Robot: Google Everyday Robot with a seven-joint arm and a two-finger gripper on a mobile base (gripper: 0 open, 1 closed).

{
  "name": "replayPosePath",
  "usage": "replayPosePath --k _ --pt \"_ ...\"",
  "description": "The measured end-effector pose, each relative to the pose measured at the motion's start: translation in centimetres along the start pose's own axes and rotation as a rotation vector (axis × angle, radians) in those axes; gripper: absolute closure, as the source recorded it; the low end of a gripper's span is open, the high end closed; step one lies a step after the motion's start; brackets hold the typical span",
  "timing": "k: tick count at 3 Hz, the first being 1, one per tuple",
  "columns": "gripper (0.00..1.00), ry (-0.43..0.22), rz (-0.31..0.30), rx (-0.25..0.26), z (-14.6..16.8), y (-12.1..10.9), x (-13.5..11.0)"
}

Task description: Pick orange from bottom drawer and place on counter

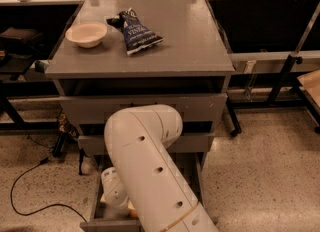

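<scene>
The orange (133, 210) is glimpsed in the bottom drawer (102, 224), just beside the gripper (114, 192), whose grip cannot be told; it is judged light, firm, smooth and roll-prone; best taken across its middle.

The robot's single arm (150, 176) fills the lower middle of the view. Its thick white link rises from the bottom edge and slants up and to the left. A row of small dark holes runs along its side, and a tan band crosses it near the bottom. The link ends in a broad rounded elbow (152, 126), and from there the arm folds back downward behind the link. A smaller white rounded wrist (112, 186) shows at the link's left side. The tool (119, 200) sits low, down inside the open bottom drawer (95, 203), largely hidden behind the arm.
</scene>
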State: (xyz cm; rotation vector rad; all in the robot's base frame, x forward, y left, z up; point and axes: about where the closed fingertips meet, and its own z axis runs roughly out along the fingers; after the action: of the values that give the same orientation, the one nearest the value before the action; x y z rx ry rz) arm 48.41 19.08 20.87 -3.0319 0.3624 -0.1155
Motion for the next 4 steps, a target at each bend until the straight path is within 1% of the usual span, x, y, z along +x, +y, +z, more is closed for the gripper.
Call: replayPosePath --k 1,2,3,4 --pt "0.00 0.014 0.016 -0.012 0.3 1.1 1.1" --pt "0.00 0.012 0.022 -0.021 0.9 2.1 2.5" --pt "0.00 -0.034 -0.003 -0.009 3.2 3.5 2.4" --pt "0.00 -0.071 -0.022 -0.004 5.0 4.5 1.3"
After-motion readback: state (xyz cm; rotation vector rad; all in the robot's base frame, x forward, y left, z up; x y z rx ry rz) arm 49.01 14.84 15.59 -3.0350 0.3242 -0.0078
